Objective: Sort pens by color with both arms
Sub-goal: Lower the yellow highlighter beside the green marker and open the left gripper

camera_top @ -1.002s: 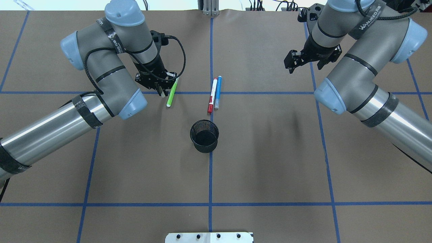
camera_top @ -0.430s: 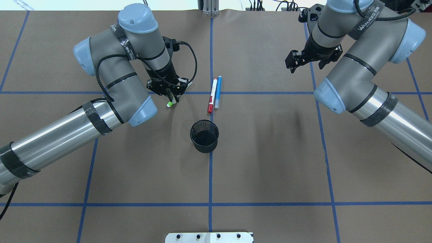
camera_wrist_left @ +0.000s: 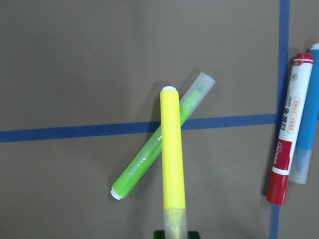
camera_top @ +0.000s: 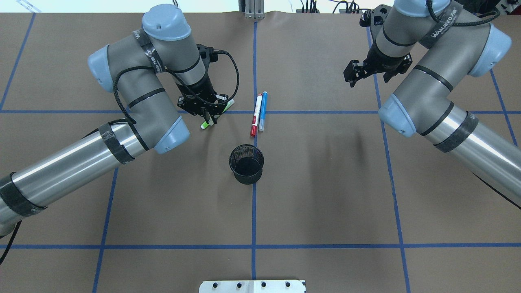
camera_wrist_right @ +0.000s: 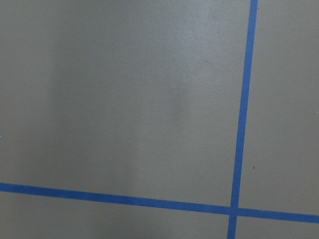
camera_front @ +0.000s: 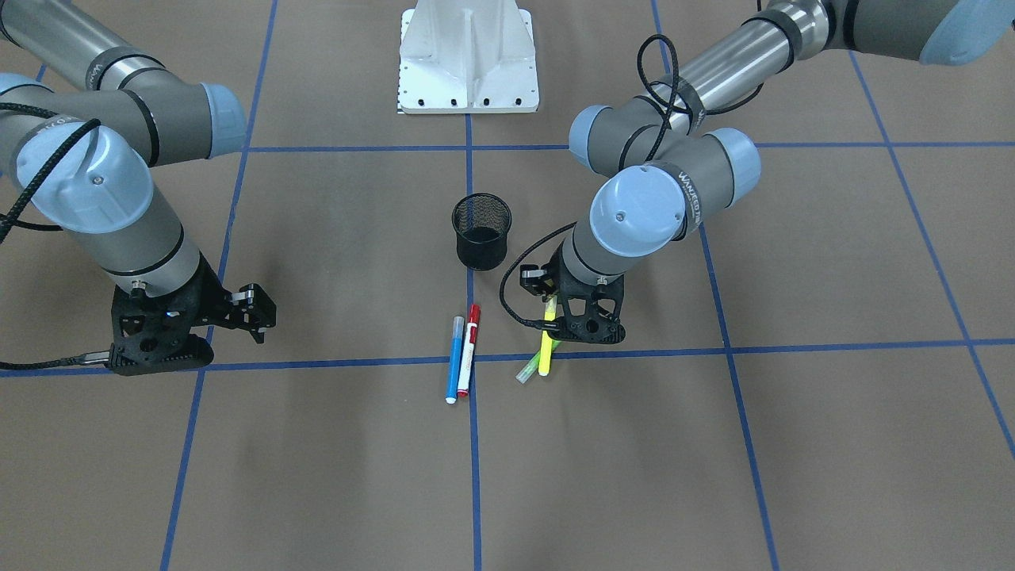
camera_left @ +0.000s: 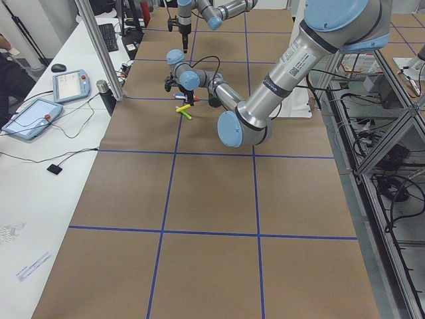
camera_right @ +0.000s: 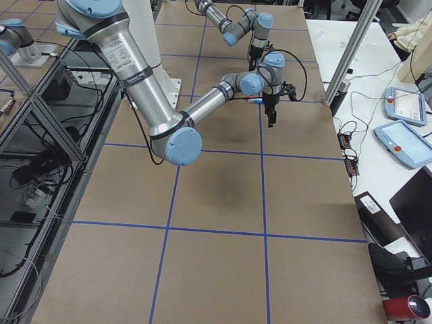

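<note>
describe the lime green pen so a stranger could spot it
Find the black mesh cup at mid-table; the left claw hangs just beyond it, leftward. The lime green pen lies flat beneath that claw, the yellow pen crossing over it; it alone is green.

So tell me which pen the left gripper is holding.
The yellow pen: its end sits in the left gripper, and it crosses over the green pen. The green pen, red-capped pen and blue pen lie ungripped.

"WANJEED" on black strap (camera_top: pixel 443 29) round right arm (camera_top: pixel 431 87); red-capped pen (camera_wrist_left: pixel 286 144) print illegible.
</note>
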You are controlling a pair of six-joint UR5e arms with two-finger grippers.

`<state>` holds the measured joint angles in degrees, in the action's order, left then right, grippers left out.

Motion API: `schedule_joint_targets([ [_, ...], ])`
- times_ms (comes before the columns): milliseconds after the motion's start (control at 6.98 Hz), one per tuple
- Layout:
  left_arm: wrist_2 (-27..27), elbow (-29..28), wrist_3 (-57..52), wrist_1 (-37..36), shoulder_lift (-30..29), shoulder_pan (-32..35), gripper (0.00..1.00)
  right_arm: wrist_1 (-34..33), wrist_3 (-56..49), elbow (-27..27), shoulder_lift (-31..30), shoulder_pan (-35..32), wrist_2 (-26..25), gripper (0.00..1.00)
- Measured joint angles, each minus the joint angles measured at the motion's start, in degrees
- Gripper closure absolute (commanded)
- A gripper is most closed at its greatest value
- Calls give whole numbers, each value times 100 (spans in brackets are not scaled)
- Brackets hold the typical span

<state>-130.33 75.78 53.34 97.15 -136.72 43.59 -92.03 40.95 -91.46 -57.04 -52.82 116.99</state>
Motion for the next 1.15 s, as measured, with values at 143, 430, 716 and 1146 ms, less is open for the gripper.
schedule_joint_targets([
  [143, 4, 2, -173, -2, 79, 78, 78, 6, 3, 3, 0, 0, 0, 1],
  [430, 5, 3, -406, -4, 201, 168, 78, 9, 7, 8, 2, 0, 0, 1],
  [716, -1, 24, -459, 4, 299, 176, 76, 8, 2, 18, 6, 0, 0, 1],
  [1146, -1, 66, -467, 4, 376, 176, 62, 11, 1, 50, 14, 5, -1, 1],
])
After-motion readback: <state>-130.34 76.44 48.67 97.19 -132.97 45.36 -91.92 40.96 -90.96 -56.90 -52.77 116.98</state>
